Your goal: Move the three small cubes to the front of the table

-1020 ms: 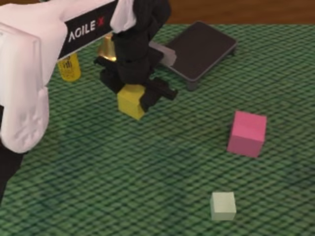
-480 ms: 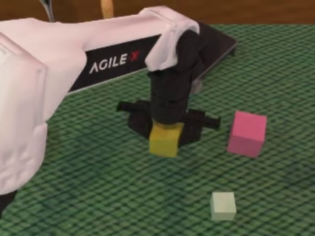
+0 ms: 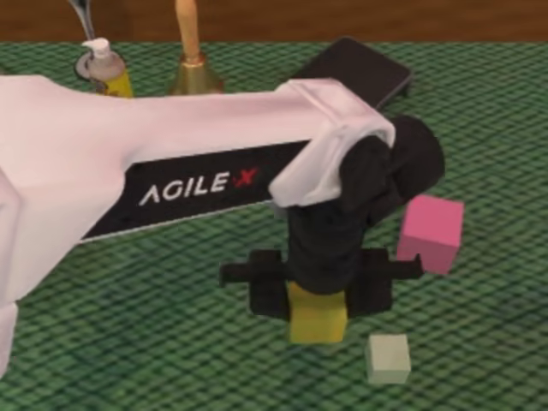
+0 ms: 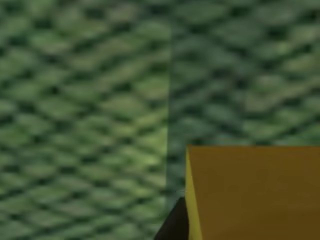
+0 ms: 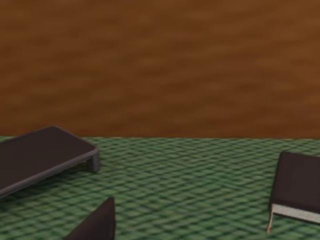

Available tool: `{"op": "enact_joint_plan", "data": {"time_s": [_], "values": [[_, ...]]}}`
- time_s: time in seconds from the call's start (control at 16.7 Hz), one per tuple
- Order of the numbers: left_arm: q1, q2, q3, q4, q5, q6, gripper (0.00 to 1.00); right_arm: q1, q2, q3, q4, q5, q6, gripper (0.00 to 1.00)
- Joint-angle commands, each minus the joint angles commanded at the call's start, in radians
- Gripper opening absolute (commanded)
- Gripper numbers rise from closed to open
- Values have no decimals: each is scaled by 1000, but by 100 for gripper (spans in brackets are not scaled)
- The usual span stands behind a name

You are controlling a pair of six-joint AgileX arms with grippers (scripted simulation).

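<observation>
The left gripper has its fingers clamped on the yellow cube, low over the green woven worktop, just beside the grey-green cube. The pink cube sits near. A dark tray lies by the wooden edge.

Items behind the left gripper, all well apart from it along the far side. (a) Flat dark rectangular tray, beyond the gripper and slightly to its right, partly hidden by the arm; also seen in the right wrist view. (b) Brass bell with an upright wooden handle, beyond and to its left. (c) Yellow pump bottle, farther left. (d) Second dark flat object, right wrist view only.
</observation>
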Motion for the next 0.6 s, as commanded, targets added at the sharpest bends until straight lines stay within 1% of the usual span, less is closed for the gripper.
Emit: {"op": "enact_joint_plan", "data": {"time_s": [0.36, 0.48, 0.6], "values": [[-2, -3, -9, 5, 0, -9, 0, 0, 0, 0, 0, 0, 0, 100], [0, 9, -36, 43, -2, -9, 0, 0, 0, 0, 0, 0, 0, 100], [1, 34, -82, 121, -3, -10, 0, 0, 0, 0, 0, 0, 0, 100]]}}
